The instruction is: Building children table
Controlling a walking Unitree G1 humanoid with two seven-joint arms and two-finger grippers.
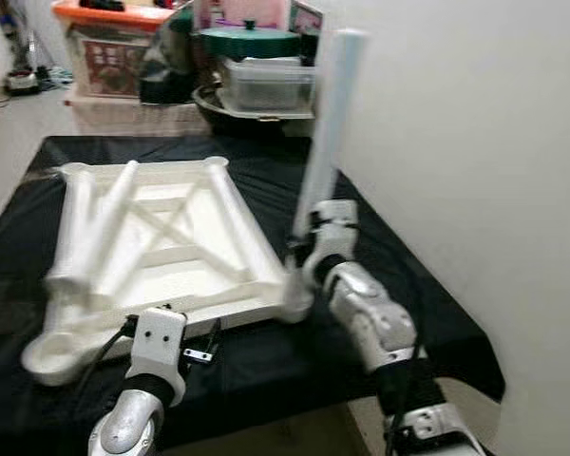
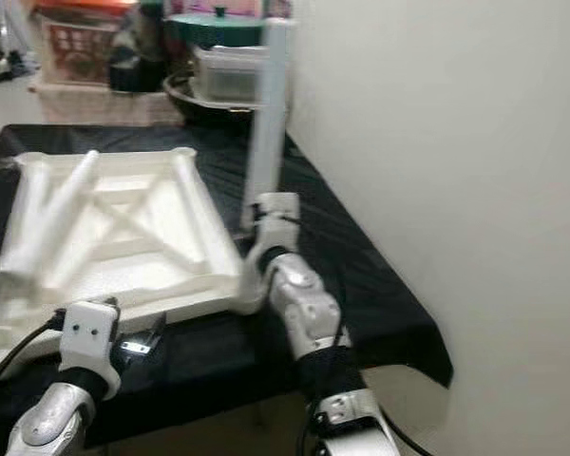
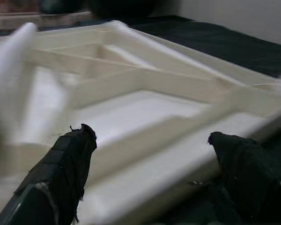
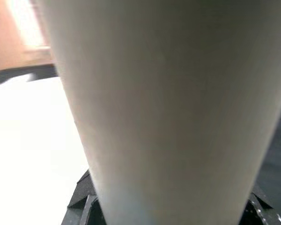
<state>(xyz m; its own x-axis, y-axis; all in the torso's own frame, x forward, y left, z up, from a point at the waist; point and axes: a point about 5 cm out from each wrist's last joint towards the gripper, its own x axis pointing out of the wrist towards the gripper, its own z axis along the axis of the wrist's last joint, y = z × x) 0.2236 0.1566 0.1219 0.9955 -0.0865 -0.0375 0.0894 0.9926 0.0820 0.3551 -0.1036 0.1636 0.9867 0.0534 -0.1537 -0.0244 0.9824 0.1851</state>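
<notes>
**White tabletop upside down on the black cloth, one leg held upright at its corner**

The white plastic tabletop (image 1: 161, 242) lies underside up on a table draped in black cloth (image 1: 380, 256), its ribbed frame and diagonal braces facing the ceiling. Two loose white legs (image 1: 95, 223) lie across its left part, leaning side by side. At the tabletop's near right corner, a further white leg (image 1: 328, 123) stands nearly upright, tilted slightly, with its lower end just above or at the round corner socket (image 1: 297, 302); the pictures do not show whether it is seated.

The right gripper (image 1: 309, 249) is clenched around the lower part of that standing leg; in the right wrist view the leg's pale shaft (image 4: 164, 108) crowds the lens, with black finger parts at its base.

The left gripper (image 3: 150, 154) hovers at the near edge of the tabletop, its two black fingers (image 3: 65, 164) spread apart and grasping nothing, the rim of the tabletop between and beyond them.

Behind the table stand a clear lidded plastic box (image 1: 266, 84), a green lid (image 1: 250, 41) and an orange-lidded storage bin (image 1: 109, 43). A pale wall (image 1: 475, 142) runs along the right.
</notes>
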